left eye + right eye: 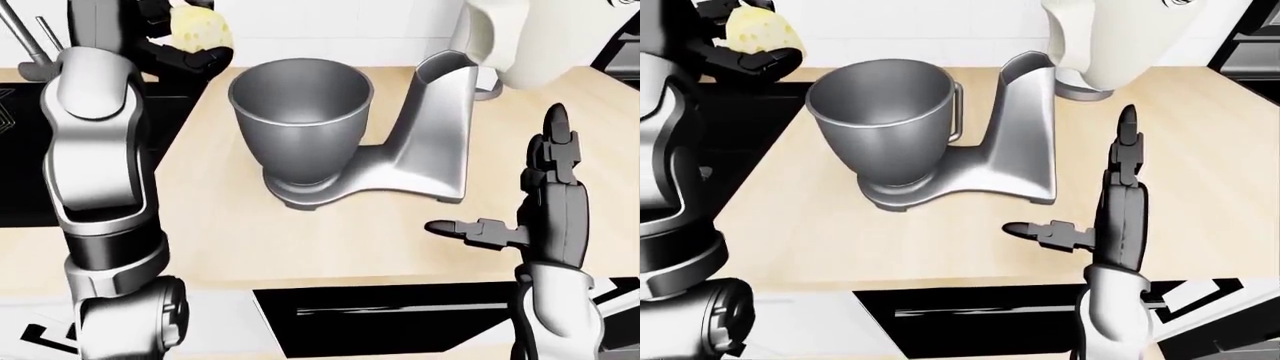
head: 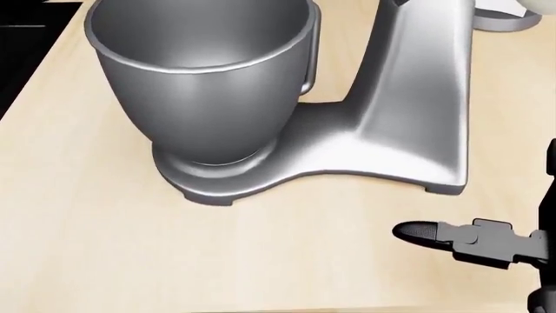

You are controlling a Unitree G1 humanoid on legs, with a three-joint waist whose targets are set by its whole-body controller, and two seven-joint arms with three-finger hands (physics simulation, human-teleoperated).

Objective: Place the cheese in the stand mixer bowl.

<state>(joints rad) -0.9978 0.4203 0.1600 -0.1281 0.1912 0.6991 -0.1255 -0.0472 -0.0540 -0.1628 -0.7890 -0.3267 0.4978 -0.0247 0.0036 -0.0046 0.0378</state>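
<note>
Taking the stand mixer bowl (image 1: 300,120) as the anchor and going left to right in the left-eye view. Far left of the bowl there's a black stovetop (image 1: 20,150) set into the counter, with the robot's own black left arm (image 1: 100,165) rising in front of it and blocking most of that side. Up and just left of the bowl's rim, the left hand (image 1: 185,45) has its dark fingers wrapped around the cheese (image 1: 200,26), a pale yellow holey chunk held in the air, not over the bowl opening yet and well above rim height.

The bowl itself is grey metal, upright, empty as far as I can see, sitting on the mixer base (image 1: 400,172). Right of the bowl the mixer neck goes up, and its cream-coloured head (image 1: 530,37) is tilted up and away, so the bowl mouth is uncovered.

Further right and lower, the right hand (image 1: 545,202) is held upright, fingers together pointing up, thumb pointing toward the bowl, holding nothing.

Everything sits on a light wood counter (image 1: 250,240); white tiled wall (image 1: 340,22) above the bowl.
</note>
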